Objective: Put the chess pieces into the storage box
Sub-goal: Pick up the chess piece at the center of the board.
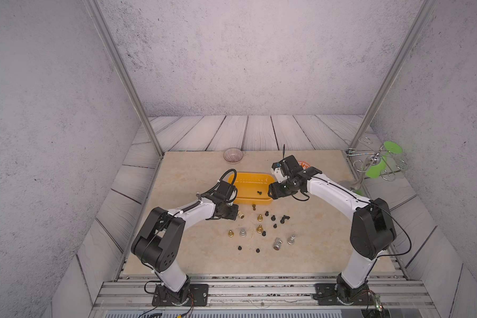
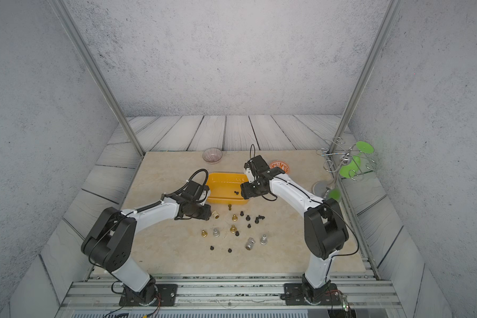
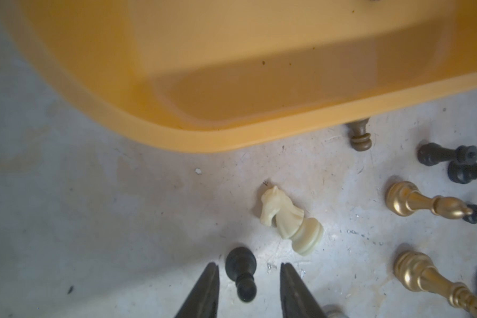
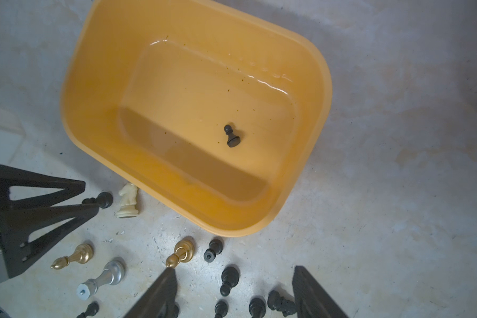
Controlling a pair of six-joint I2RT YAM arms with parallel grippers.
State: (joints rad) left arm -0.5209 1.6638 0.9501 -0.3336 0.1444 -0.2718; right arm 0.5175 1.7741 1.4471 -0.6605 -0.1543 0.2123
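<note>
The yellow-orange storage box [image 1: 245, 184] [image 4: 204, 82] holds one black pawn [image 1: 259, 192] [image 4: 232, 136]. Chess pieces lie scattered in front of it: gold ones [image 1: 260, 218], silver ones [image 1: 243, 232], several small black ones [image 1: 273, 218] and a cream knight [image 3: 287, 220] lying on its side. My left gripper [image 3: 249, 275] is low at the box's near left corner, open, with a black pawn [image 3: 241, 275] standing between its fingers and a gap on each side. My right gripper [image 4: 234, 269] hovers open by the box's right end, above the black pieces.
A ribbed glass bowl [image 1: 233, 154] stands at the back of the mat. An orange patterned bowl [image 2: 279, 166] sits behind the right arm. A wire stand with green discs [image 1: 377, 162] is at the far right. A small brown pawn [image 3: 360, 137] lies against the box's front wall.
</note>
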